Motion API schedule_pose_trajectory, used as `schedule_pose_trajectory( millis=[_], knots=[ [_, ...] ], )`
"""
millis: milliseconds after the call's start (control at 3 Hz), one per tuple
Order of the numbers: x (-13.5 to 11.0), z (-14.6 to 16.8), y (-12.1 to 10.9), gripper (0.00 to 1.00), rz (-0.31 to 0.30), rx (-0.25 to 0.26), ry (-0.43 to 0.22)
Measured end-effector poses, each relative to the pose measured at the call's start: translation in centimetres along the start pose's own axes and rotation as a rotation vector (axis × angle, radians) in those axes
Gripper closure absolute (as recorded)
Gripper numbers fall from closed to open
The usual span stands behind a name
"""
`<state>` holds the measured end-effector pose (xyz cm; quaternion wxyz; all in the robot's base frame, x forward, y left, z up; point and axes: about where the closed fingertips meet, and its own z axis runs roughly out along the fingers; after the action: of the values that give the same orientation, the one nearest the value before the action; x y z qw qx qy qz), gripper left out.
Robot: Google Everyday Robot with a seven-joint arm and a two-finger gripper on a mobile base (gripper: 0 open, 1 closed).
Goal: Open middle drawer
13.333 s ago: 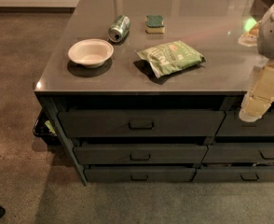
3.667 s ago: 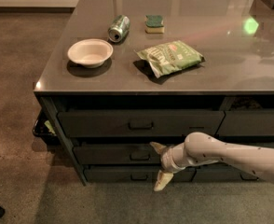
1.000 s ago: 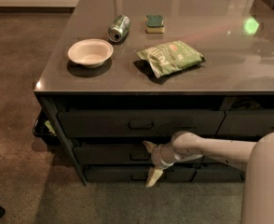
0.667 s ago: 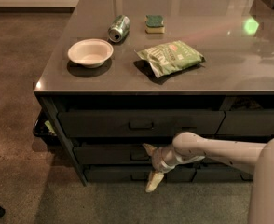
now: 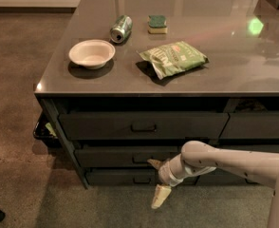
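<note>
The middle drawer [image 5: 106, 156] is the second of three dark-grey drawer fronts under the counter, and its small loop handle [image 5: 140, 158] sits at its centre. My gripper [image 5: 157, 179] reaches in from the right on a pale arm, right at the drawer front. It is open: the upper finger [image 5: 153, 164] lies just right of the handle, and the lower finger [image 5: 160, 195] hangs down below the bottom drawer [image 5: 116, 178]. Whether the upper finger touches the handle I cannot tell. The drawer front stands about flush with the stack.
The taller top drawer [image 5: 144, 126] is above. On the counter [image 5: 234, 75] lie a white bowl [image 5: 91, 53], a green can [image 5: 121, 28], a sponge [image 5: 157, 23] and a green chip bag [image 5: 173, 58]. A second drawer stack [image 5: 255, 126] is at the right. Bare floor lies in front.
The arm came down from the upper right of the counter to the drawer fronts. Over the last second the gripper has stayed by the middle drawer's handle with hardly any shift.
</note>
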<state>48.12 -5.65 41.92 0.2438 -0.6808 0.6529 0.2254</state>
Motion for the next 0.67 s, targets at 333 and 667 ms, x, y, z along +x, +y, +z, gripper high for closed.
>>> schedule_pose_trajectory(
  millis=[333, 667],
  knots=[
    [0.3, -0.8, -1.7, 0.00, -0.019, 0.034, 0.031],
    [1.6, -2.8, -3.5, 0.00, -0.024, 0.101, 0.094]
  ],
)
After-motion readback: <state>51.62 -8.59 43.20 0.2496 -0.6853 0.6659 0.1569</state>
